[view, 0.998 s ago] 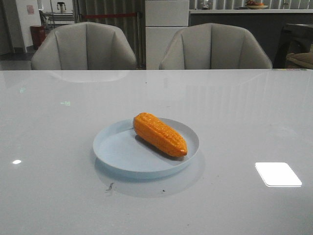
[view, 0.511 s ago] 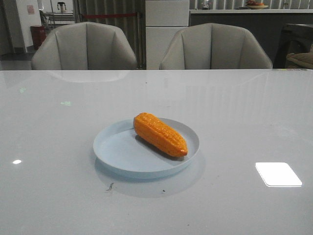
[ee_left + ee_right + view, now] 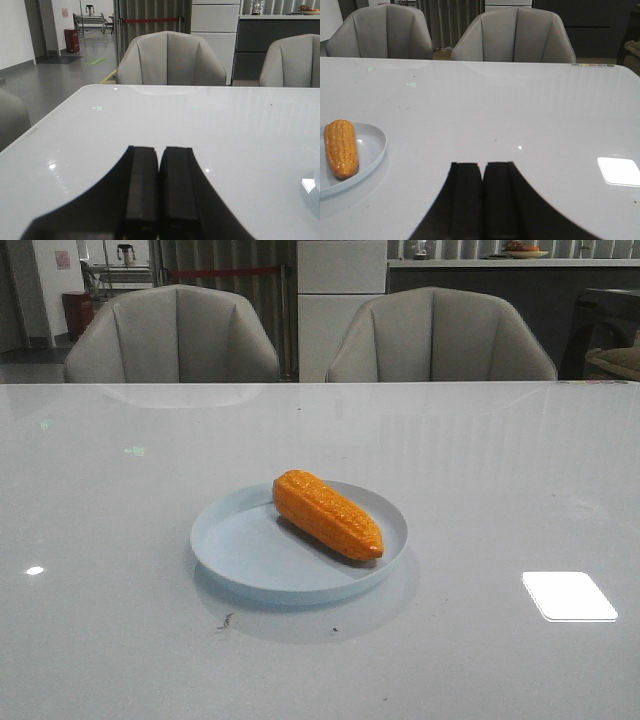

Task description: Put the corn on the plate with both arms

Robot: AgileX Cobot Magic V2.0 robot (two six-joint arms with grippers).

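Note:
The orange corn (image 3: 327, 514) lies on the pale-blue plate (image 3: 240, 550) at the middle of the table, its blunt end toward the back left. Both show in the right wrist view, the corn (image 3: 341, 147) on the plate (image 3: 372, 145). My left gripper (image 3: 159, 150) is shut and empty above bare table, left of the plate; a sliver of the plate (image 3: 317, 187) shows at that view's edge. My right gripper (image 3: 482, 165) is shut and empty over the table, right of the plate. Neither gripper shows in the front view.
Two grey chairs (image 3: 175, 335) (image 3: 440, 335) stand behind the white table's far edge (image 3: 320, 383). A bright light reflection (image 3: 568, 595) lies on the table at the right front.

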